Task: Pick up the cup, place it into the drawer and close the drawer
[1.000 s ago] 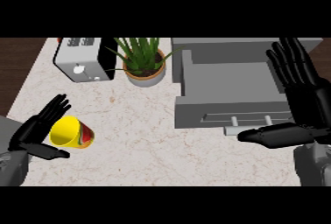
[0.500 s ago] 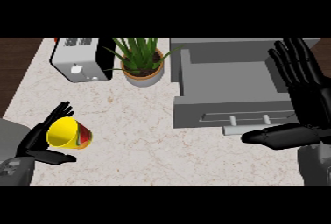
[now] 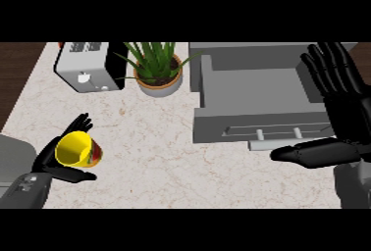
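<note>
The yellow cup [image 3: 74,149] with a red-patterned side stands within my open left hand [image 3: 51,164] at the lower left of the counter, its mouth tipped toward the view. Fingers rise behind the cup and the thumb lies under it, but the hand is not yet shut on the cup. The grey drawer [image 3: 253,93] stands pulled open at the upper right, its inside bare and its handle [image 3: 268,131] on the near front. My right hand [image 3: 346,110] is open and resting at the right edge, fingers up, over the drawer's right side, thumb pointing left.
A silver toaster [image 3: 87,66] stands at the back left, and a potted plant [image 3: 158,73] sits between it and the drawer. The pale stone counter [image 3: 159,162] ends at a dark strip on the far left.
My left hand has moved slightly right, closer to the cup, which has stayed in about the same place. The right hand has stayed still.
</note>
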Motion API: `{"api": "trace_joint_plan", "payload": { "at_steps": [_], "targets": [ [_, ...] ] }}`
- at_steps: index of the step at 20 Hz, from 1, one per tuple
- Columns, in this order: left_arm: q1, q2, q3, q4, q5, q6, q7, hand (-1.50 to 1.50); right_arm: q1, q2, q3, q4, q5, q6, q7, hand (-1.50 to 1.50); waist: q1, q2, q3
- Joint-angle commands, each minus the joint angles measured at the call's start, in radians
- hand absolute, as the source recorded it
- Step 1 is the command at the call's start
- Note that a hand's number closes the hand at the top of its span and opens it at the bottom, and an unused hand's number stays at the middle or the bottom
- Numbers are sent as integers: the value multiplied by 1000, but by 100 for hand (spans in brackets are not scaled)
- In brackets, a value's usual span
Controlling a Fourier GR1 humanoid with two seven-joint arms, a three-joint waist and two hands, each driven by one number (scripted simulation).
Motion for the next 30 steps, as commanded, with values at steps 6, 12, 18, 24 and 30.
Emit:
{"api": "trace_joint_plan", "payload": {
  "at_steps": [6, 12, 18, 24, 30],
  "targets": [
    [-23, -24, -26, 41, -1, -203, -149, -150, 21, -6, -12, -8, -8, 7, -1, -150, -1, -1, 1],
    [-29, -44, -49, -9, 6, -241, -197, 150, 14, -23, -16, 4, -16, 27, 5, -150, 4, -1, 0],
    [-29, -73, -5, -45, 11, 71, -320, 150, -34, -52, -53, 16, -35, 29, 28, -150, 6, 0, 0],
    [-3, -195, 195, -38, 184, 362, -287, 150, -20, -39, -65, 11, -36, 10, 24, -150, 32, -10, 3],
    [-101, -242, 202, -55, 207, 268, -294, 150, -9, -11, -20, 47, 19, 3, -15, -150, 31, -10, 5]
  ]
}}
